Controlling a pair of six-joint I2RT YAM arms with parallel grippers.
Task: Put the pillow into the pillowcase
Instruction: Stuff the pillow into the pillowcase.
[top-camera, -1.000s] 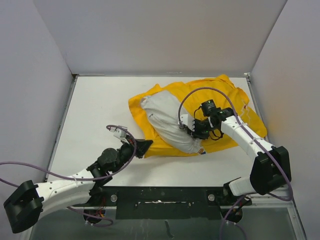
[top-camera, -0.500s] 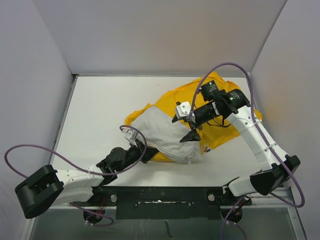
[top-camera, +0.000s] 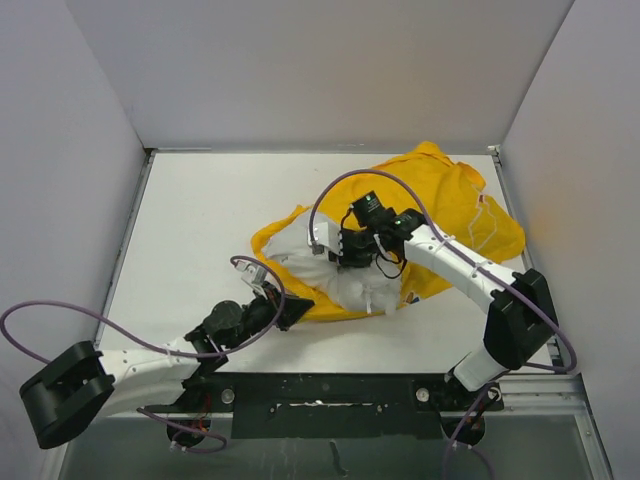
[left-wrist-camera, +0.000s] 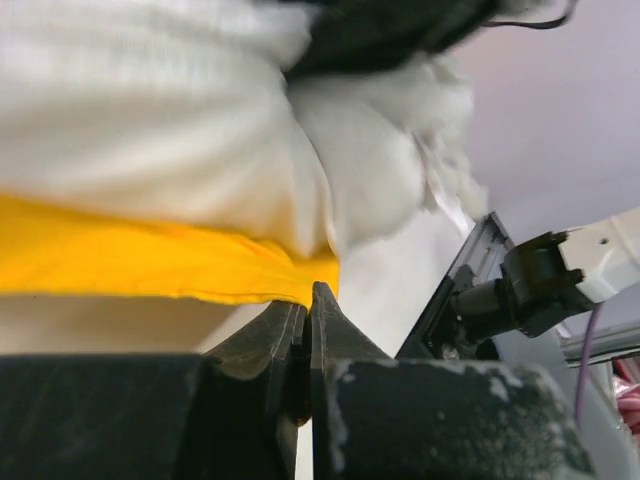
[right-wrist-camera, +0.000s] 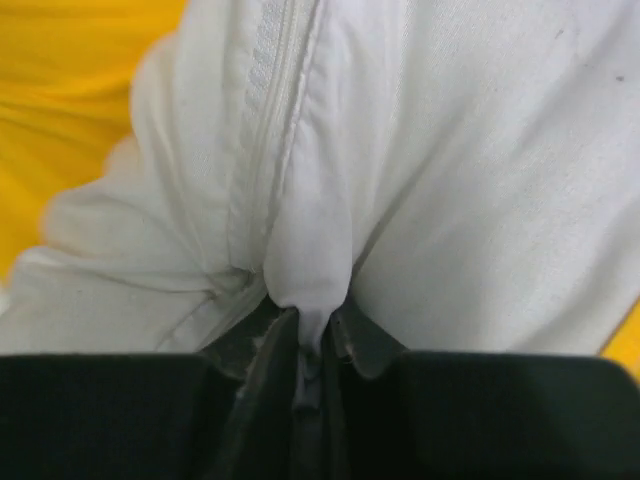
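Note:
The yellow pillowcase (top-camera: 460, 215) lies crumpled at the centre right of the table. The white pillow (top-camera: 375, 292) sits partly inside it, bulging out at the near side. My right gripper (top-camera: 351, 264) is down on the pillow and shut on a pinched fold of its white fabric (right-wrist-camera: 308, 250), beside a zip seam. My left gripper (top-camera: 297, 306) is at the pillowcase's near-left edge, shut on the yellow hem (left-wrist-camera: 300, 282). In the left wrist view the pillow (left-wrist-camera: 150, 130) bulges above the yellow cloth (left-wrist-camera: 120, 265).
White walls close in the table (top-camera: 200, 220) on the left, back and right. A black rail (top-camera: 320, 390) with both arm bases runs along the near edge. Purple cables loop over each arm.
My right gripper, raised and open half a second ago, has come down and left onto the pillow and closed on it. The pillowcase has bunched up. My left gripper kept its hold.

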